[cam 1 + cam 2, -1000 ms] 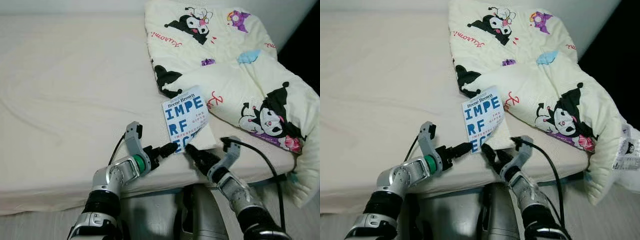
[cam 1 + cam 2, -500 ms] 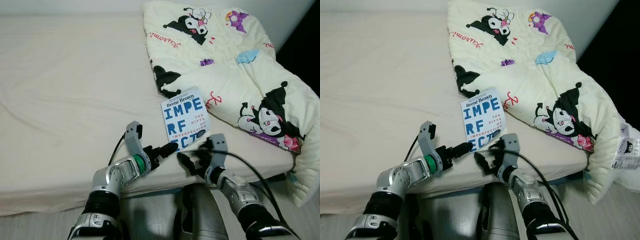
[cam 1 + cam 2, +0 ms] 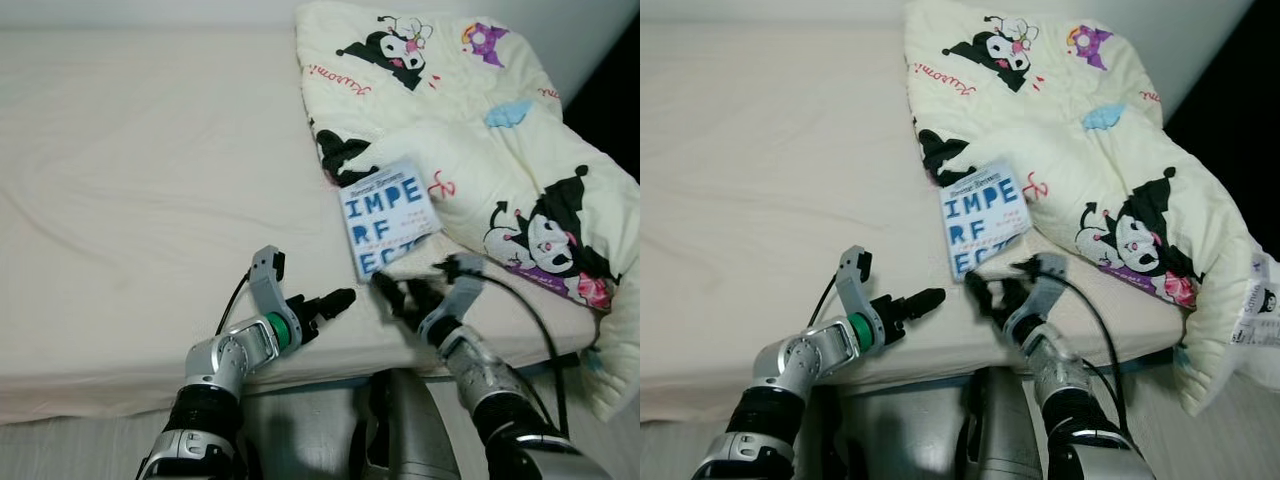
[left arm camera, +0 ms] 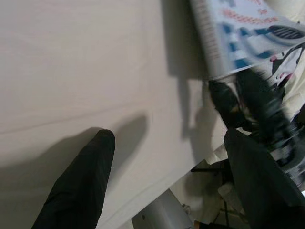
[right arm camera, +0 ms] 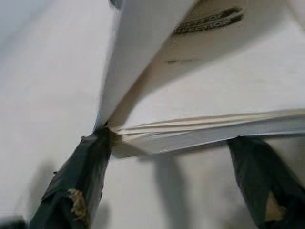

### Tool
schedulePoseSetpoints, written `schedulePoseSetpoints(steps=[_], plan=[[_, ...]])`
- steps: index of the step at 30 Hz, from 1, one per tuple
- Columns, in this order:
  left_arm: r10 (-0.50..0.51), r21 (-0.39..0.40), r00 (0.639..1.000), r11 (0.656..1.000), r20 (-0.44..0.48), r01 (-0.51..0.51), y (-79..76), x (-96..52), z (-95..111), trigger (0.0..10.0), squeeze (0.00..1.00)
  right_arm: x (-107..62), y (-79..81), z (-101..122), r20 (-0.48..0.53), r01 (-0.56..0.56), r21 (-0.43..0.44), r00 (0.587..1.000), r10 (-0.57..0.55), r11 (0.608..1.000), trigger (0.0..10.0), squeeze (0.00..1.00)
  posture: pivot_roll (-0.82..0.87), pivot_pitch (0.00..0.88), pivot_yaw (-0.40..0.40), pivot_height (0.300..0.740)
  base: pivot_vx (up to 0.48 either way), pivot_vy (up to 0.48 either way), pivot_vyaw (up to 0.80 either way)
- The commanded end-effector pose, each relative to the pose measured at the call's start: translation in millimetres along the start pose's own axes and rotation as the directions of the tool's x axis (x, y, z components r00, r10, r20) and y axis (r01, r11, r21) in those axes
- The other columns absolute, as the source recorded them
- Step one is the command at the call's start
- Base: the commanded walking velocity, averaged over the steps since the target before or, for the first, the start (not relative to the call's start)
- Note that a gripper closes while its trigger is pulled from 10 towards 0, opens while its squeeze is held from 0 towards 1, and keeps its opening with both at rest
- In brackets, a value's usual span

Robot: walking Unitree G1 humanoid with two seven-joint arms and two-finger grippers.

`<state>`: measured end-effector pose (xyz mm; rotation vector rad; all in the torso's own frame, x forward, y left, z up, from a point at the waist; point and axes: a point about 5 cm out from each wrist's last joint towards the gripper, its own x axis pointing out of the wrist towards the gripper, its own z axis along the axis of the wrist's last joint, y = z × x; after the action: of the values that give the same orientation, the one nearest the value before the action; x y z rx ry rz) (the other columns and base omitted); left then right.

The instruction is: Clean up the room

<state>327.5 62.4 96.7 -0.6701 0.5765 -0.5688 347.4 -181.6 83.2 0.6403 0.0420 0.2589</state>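
Observation:
A white paperback with blue letters (image 3: 390, 220) lies on the cream bed (image 3: 150, 180), its far end propped on the cartoon-print quilt (image 3: 480, 130). My right gripper (image 3: 402, 293) is open at the book's near edge. In the right wrist view the stack of pages (image 5: 205, 129) sits between the two fingers, and the front cover is lifted above one fingertip (image 5: 90, 157). My left gripper (image 3: 325, 302) hovers open over bare sheet just left of the book, holding nothing. The left wrist view shows the book (image 4: 238, 38) and the right gripper's blurred fingers ahead.
The quilt covers the bed's right half and hangs over the front right corner. A printed plastic bag (image 3: 1260, 310) lies on the floor beyond that corner. The mattress edge runs just under both wrists, with my grey body (image 3: 400, 430) below it.
The book has been pushed away from the bed's edge and up against the quilt. My right gripper moved forward with it. The left gripper stayed put.

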Motion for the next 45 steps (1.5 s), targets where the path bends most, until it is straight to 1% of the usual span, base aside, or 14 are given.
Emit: schedulePoseSetpoints(steps=[1, 5, 9, 11, 13, 14, 17, 22, 25, 30, 33, 35, 39, 45], plan=[[0.011, -0.01, 0.999, 1.0, -0.034, -0.011, 2.3, -0.5, -10.2, 10.0, 0.0, -4.4, -7.8, 5.2, 0.076, 0.028, 0.123, 0.996, -0.038, 0.992, 10.0, 0.0, -0.03, 0.23, 0.036, 0.587, 0.0, 0.0, 0.0], [0.011, -0.008, 0.999, 1.0, -0.037, -0.011, 2.3, -0.6, -10.4, 10.0, 0.0, -8.0, -12.2, 5.5, 0.128, 0.018, 0.261, 0.99, -0.053, 0.965, 10.0, 0.0, -0.03, 0.229, 0.043, 0.587, 0.0, 0.0, 0.0], [0.012, -0.007, 0.999, 1.0, -0.039, -0.013, 2.8, -1.0, -10.1, 10.0, 0.0, -7.0, -7.6, -5.3, 0.058, 0.048, 0.129, 0.997, -0.055, 0.99, 10.0, 0.0, -0.03, 0.23, 0.045, 0.587, 0.0, 0.0, 0.0], [0.013, -0.006, 0.999, 1.0, -0.042, -0.014, 3.0, -1.1, -10.5, 10.0, 0.0, -5.1, 0.6, -17.6, -0.052, 0.013, -0.054, 0.999, -0.016, 0.998, 10.0, 0.0, -0.03, 0.23, 0.045, 0.587, 0.0, 0.0, 0.0], [0.012, -0.005, 0.999, 1.0, -0.045, -0.012, 2.5, -0.9, -11.1, 10.0, 0.0, -4.6, 5.1, -30.4, -0.199, -0.038, -0.263, 0.98, -0.016, 0.964, 10.0, 0.0, -0.03, 0.231, 0.045, 0.587, 0.0, 0.0, 0.0], [0.012, -0.005, 0.999, 1.0, -0.045, -0.012, 2.5, -0.9, -11.1, 10.0, 0.0, -4.6, 5.1, -30.4, -0.199, -0.038, -0.263, 0.98, -0.016, 0.964, 10.0, 0.0, -0.03, 0.231, 0.045, 0.587, 0.0, 0.0, 0.0], [0.009, -0.007, 0.999, 1.0, -0.044, -0.01, 2.1, -0.7, -11.1, 10.0, 0.0, -13.6, 6.9, -54.8, -0.426, -0.211, -0.466, 0.905, -0.009, 0.859, 10.0, 0.0, -0.03, 0.231, 0.045, 0.587, 0.0, 0.0, 0.0], [0.01, -0.012, 0.999, 1.0, -0.039, -0.01, 2.2, -1.0, -11.0, 10.0, 0.0, -26.2, 5.6, -70.0, -0.541, -0.342, -0.502, 0.841, 0.02, 0.794, 10.0, 0.0, -0.03, 0.231, 0.045, 0.587, 0.0, 0.0, 0.0], [0.011, -0.014, 0.999, 1.0, -0.038, -0.011, 2.6, -1.4, -11.7, 10.0, 0.0, -24.1, 6.9, -64.4, -0.492, -0.329, -0.521, 0.87, 0.037, 0.788, 10.0, 0.0, -0.03, 0.231, 0.045, 0.587, 0.0, 0.0, 0.0], [0.01, -0.012, 0.999, 1.0, -0.045, -0.011, 1.7, -1.1, -14.1, 10.0, 0.0, -1.5, 25.1, -32.1, -0.318, -0.299, -0.632, 0.941, 0.112, 0.715, 10.0, 0.0, -0.03, 0.236, 0.043, 0.587, 0.0, 0.0, 0.0], [0.009, -0.01, 0.999, 1.0, -0.046, -0.009, 1.3, -1.1, -13.8, 10.0, 0.0, 11.4, 38.6, -12.9, -0.219, -0.275, -0.6, 0.96, 0.177, 0.751, 10.0, 0.0, -0.03, 0.236, 0.043, 0.587, 0.0, 0.0, 0.0], [0.009, -0.008, 0.999, 1.0, -0.045, -0.009, 1.4, -0.9, -13.4, 10.0, 0.0, 20.9, 48.5, 2.5, -0.128, -0.259, -0.51, 0.966, 0.225, 0.82, 10.0, 0.0, -0.04, 0.234, 0.042, 0.587, 0.0, 0.0, 0.0], [0.007, -0.008, 0.999, 1.0, -0.046, -0.007, 0.3, -0.6, -13.7, 10.0, 0.0, 26.0, 56.7, 8.2, -0.077, -0.271, -0.426, 0.962, 0.264, 0.863, 10.0, 0.0, -0.04, 0.234, 0.042, 0.587, 0.0, 0.0, 0.0], [0.008, -0.006, 0.999, 1.0, -0.052, -0.009, 0.6, -1.5, -15.6, 10.0, 0.0, 23.5, 70.2, 8.2, -0.059, -0.366, -0.36, 0.927, 0.371, 0.858, 10.0, 0.0, -0.04, 0.234, 0.042, 0.587, 0.0, 0.0, 0.0]])
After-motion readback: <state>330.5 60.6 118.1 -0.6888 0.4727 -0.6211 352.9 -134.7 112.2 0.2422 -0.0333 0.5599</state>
